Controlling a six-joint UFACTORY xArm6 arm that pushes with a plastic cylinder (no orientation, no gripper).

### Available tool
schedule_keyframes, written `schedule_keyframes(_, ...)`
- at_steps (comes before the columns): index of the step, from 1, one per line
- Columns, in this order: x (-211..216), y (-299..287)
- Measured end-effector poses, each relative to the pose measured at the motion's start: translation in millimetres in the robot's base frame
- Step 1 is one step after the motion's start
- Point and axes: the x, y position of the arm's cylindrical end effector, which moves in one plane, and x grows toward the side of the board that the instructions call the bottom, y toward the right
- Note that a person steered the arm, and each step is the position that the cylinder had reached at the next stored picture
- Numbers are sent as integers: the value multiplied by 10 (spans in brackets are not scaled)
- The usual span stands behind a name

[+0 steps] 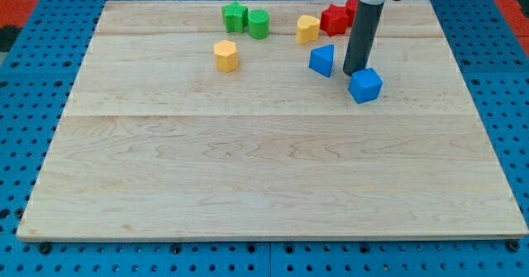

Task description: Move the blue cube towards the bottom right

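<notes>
The blue cube lies on the wooden board in the upper right part of the view. My tip stands just above and left of it, touching or nearly touching its upper left side. The dark rod rises from there to the view's top. A second blue block, a wedge-like shape, lies just left of the rod.
Along the top of the board lie a green star-like block, a green cylinder, a yellow heart-like block, and a red block partly behind the rod. A yellow hexagonal block lies lower left of the green ones.
</notes>
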Motion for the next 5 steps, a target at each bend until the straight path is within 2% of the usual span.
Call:
schedule_keyframes(3, 183, -976)
schedule_keyframes(4, 303, -876)
schedule_keyframes(5, 139, -298)
